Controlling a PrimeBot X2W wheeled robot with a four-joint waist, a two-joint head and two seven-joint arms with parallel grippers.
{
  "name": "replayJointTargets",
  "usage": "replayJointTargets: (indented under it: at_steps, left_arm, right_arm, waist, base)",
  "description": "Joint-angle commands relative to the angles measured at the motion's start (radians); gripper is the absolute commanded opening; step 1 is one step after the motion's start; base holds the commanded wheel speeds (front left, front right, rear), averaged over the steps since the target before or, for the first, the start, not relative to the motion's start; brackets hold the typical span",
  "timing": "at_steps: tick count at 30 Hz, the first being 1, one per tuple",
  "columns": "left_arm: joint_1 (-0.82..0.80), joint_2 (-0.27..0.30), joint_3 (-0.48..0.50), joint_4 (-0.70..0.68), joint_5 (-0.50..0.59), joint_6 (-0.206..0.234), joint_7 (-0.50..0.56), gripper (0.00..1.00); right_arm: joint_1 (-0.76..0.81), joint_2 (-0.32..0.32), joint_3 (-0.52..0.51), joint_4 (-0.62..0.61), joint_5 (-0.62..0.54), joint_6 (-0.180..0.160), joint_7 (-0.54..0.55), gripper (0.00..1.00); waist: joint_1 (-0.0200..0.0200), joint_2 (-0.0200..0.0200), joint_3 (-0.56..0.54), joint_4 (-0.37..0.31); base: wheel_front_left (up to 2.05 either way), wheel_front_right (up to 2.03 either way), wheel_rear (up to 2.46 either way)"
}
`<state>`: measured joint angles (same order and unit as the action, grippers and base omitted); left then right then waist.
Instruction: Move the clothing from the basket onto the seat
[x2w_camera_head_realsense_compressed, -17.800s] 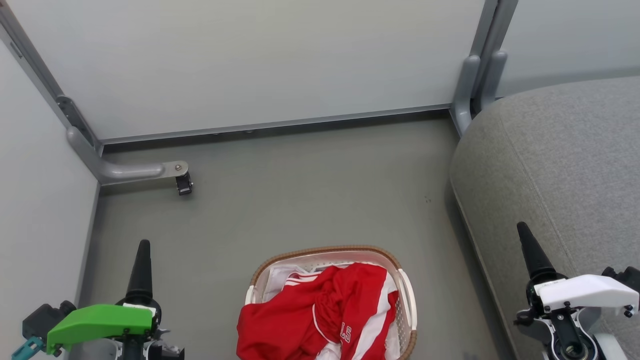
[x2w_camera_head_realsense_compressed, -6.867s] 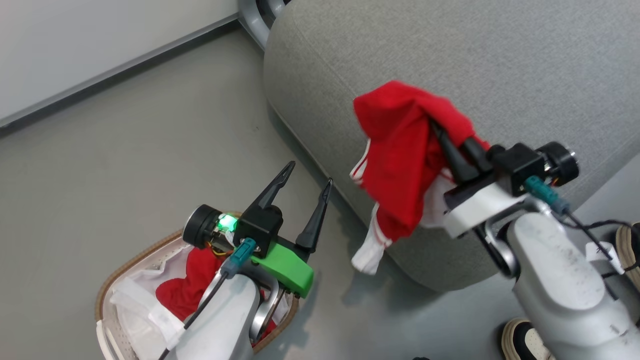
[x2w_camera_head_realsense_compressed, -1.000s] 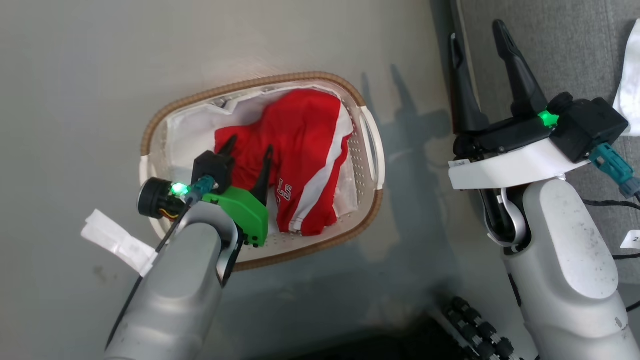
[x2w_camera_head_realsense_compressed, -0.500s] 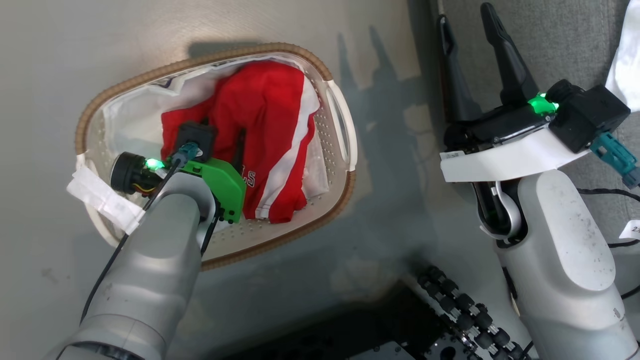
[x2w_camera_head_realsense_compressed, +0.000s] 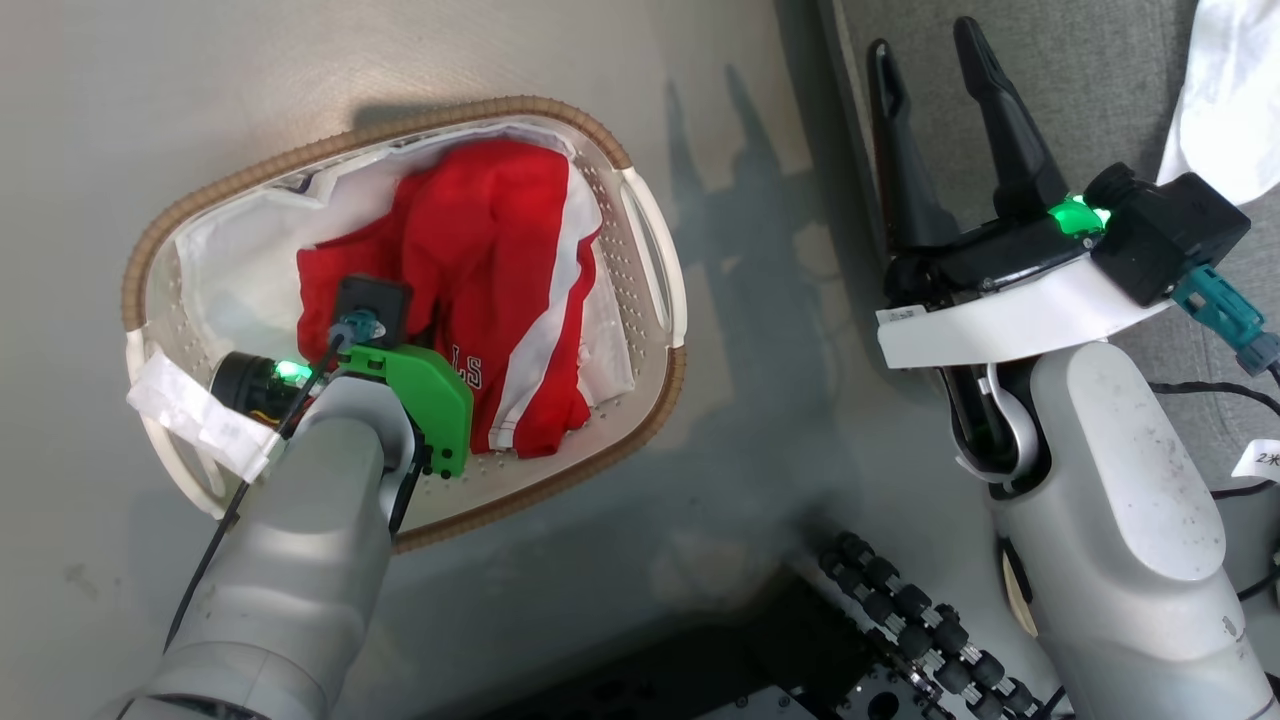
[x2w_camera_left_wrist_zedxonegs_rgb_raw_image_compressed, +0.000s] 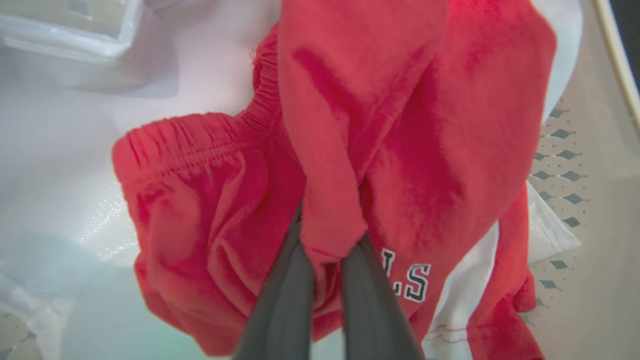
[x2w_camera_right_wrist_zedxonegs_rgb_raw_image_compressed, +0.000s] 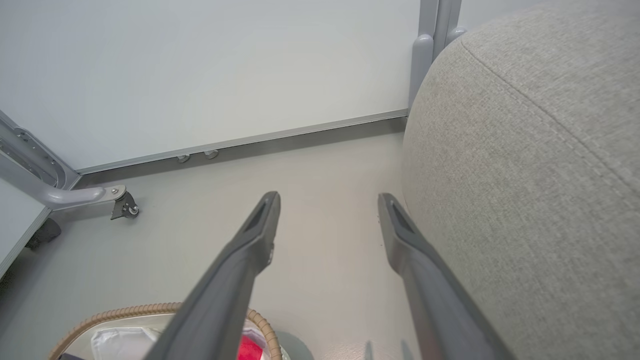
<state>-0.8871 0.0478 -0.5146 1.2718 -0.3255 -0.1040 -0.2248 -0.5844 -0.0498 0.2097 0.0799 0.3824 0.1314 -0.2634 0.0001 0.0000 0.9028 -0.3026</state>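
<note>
Where the two dark fingers (x2w_camera_left_wrist_zedxonegs_rgb_raw_image_compressed: 285, 300) of the left gripper (x2w_camera_left_wrist_zedxonegs_rgb_raw_image_compressed: 330, 225) come together, they stand narrow, pinched on a raised fold of the clothing (x2w_camera_left_wrist_zedxonegs_rgb_raw_image_compressed: 410, 125). From that fold, in the left wrist view, the gathered elastic waistband (x2w_camera_left_wrist_zedxonegs_rgb_raw_image_compressed: 200, 135) lies at 10 to 11 o'clock and the white lettering (x2w_camera_left_wrist_zedxonegs_rgb_raw_image_compressed: 410, 282) lies at 4 o'clock. The garment is inside the basket (x2w_camera_head_realsense_compressed: 500, 102), heaped on a white liner cloth (x2w_camera_head_realsense_compressed: 240, 250). In the head view the basket sits on the floor (x2w_camera_head_realsense_compressed: 200, 60) at 9 o'clock from the picture's centre.

The cloth looks soft, light and limp, likely a smooth sports knit. I judge it will sag from the grip and trail its lower part rather than keep any shape. A single thin layer could slide out from the fingers. The doubled fold now held, or the thicker waistband beside it, seems the safer place to take hold. The liner cloth lies right under the garment and should be kept out of the pinch. The hanging end may also catch on the basket's brown rim as it clears.

The right gripper (x2w_camera_head_realsense_compressed: 922, 40) is spread wide and empty, at 1 o'clock in the head view. It is near the edge of the seat (x2w_camera_head_realsense_compressed: 1080, 80), which lies at 3 o'clock from the basket, well apart from the garment.
</note>
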Motion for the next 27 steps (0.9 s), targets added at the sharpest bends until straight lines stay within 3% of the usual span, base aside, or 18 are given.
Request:
replayJointTargets:
  at_steps: [1,17,27]
  left_arm:
    - [0.017,0.007,0.000,0.005,-0.014,-0.003,-0.008,0.00]
    - [0.199,0.005,-0.016,-0.220,-0.113,-0.014,-0.040,0.00]
    - [0.340,0.005,0.016,-0.393,-0.115,-0.008,-0.041,0.00]
  right_arm:
    - [0.008,-0.003,-0.002,0.008,0.002,-0.001,-0.002,1.00]
    - [0.116,-0.003,-0.011,0.088,-0.063,-0.001,-0.002,1.00]
    - [0.202,-0.004,-0.016,0.135,-0.096,-0.001,-0.002,1.00]
  waist:
    - [-0.0001,0.0000,-0.023,0.004]
    - [-0.0001,0.0000,-0.302,0.104]
    - [-0.0001,0.0000,-0.467,0.168]
  base:
    - [0.00,0.00,0.00]
    - [0.00,0.00,0.00]
    - [0.00,0.00,0.00]
